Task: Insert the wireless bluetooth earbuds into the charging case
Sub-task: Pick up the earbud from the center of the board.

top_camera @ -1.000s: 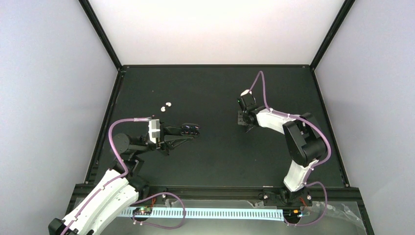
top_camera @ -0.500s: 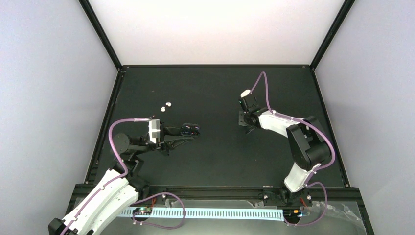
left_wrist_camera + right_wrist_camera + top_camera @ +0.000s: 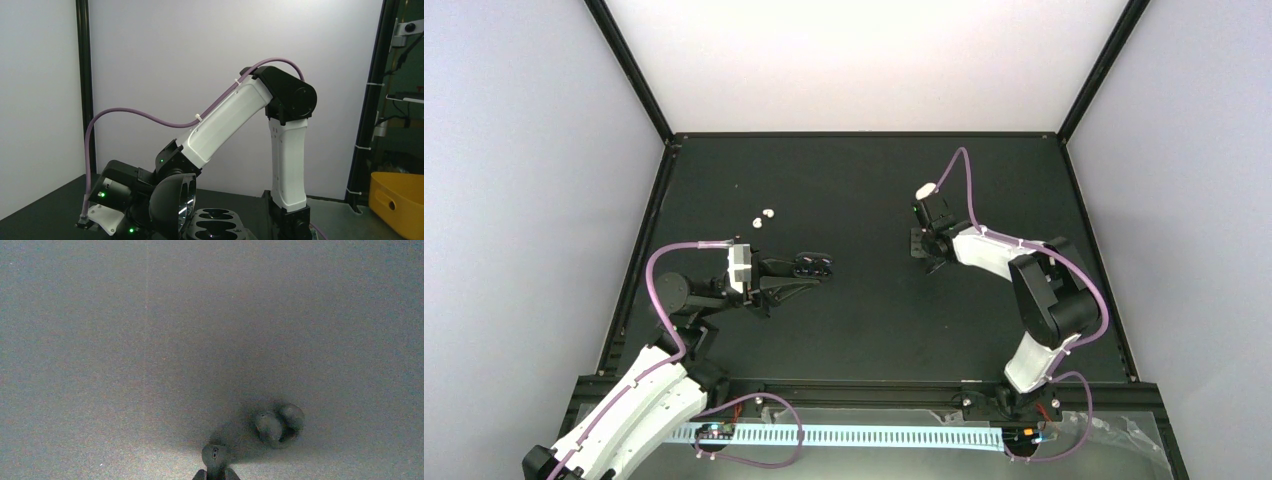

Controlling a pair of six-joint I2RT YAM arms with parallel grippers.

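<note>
At the near left corner of the table [image 3: 864,330]: left arm [image 3: 639,400], white-shelled, with a purple cable [image 3: 656,270] looped over the wrist. Farther in, toward the far left corner but well short of either edge: two white earbuds [image 3: 768,212], just beside each other, bare on the black surface, well apart from both arms. Nearer and a little to the right: left gripper [image 3: 819,266]. Reaches rightward, low over the table, left of centre. Clamps tight on the charging case [image 3: 810,262], carried at the fingertips. Seen from the left wrist, shows up open: domed black lid [image 3: 172,205] upright, glossy inside, beside a dark base [image 3: 215,223] with oval wells. Right of centre: right gripper [image 3: 927,243]. Points straight down, close to the surface. No telling whether closed or parted; from the right wrist, only a narrow dark tip at the bottom edge of the view. Just right of that tip: two dark rounded lumps [image 3: 278,424], touching each other on the table, too dim to identify. Along the near edge toward the near right corner: right arm [image 3: 1044,290], reaching out from its base over the table, with a second purple cable arched above the wrist.
</note>
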